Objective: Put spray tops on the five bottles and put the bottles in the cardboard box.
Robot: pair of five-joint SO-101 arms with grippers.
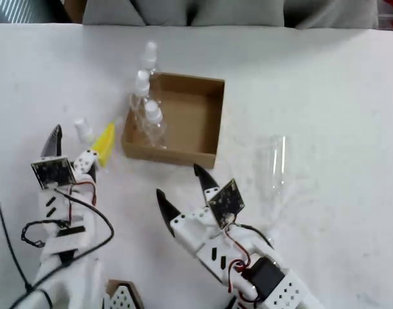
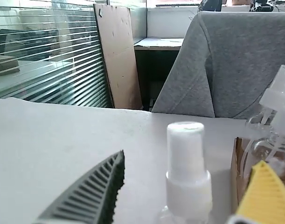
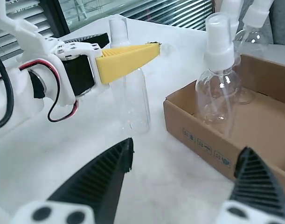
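A white table [image 1: 325, 77] is taking up the whole work area, its surface lightly scuffed and specked. Beyond its far edge, slatted blinds [image 2: 49, 60] are covering a window, a brown board [image 2: 118, 56] is leaning upright beside them, and grey fabric [image 2: 235, 60] is hanging close to the table edge.

The cardboard box [image 1: 173, 154] is sitting open near the table's middle. One topped bottle [image 1: 153, 119] is standing inside it by the wall nearest the left arm. Two more topped bottles [image 1: 145, 71] are rising at the box's far corner; whether they are standing inside or just behind it cannot be told.

The left gripper [image 1: 82, 132] is holding its dark and yellow fingers spread on either side of a small capped bottle [image 1: 83, 131] just beside the box, with gaps showing; the bottle's base is being cut off in the left wrist view. The right gripper [image 1: 177, 179] is hanging wide apart and empty in front of the box.

A clear bottle [image 1: 273, 161] is lying well apart on the right arm's side, faint against the table, its neck hard to make out
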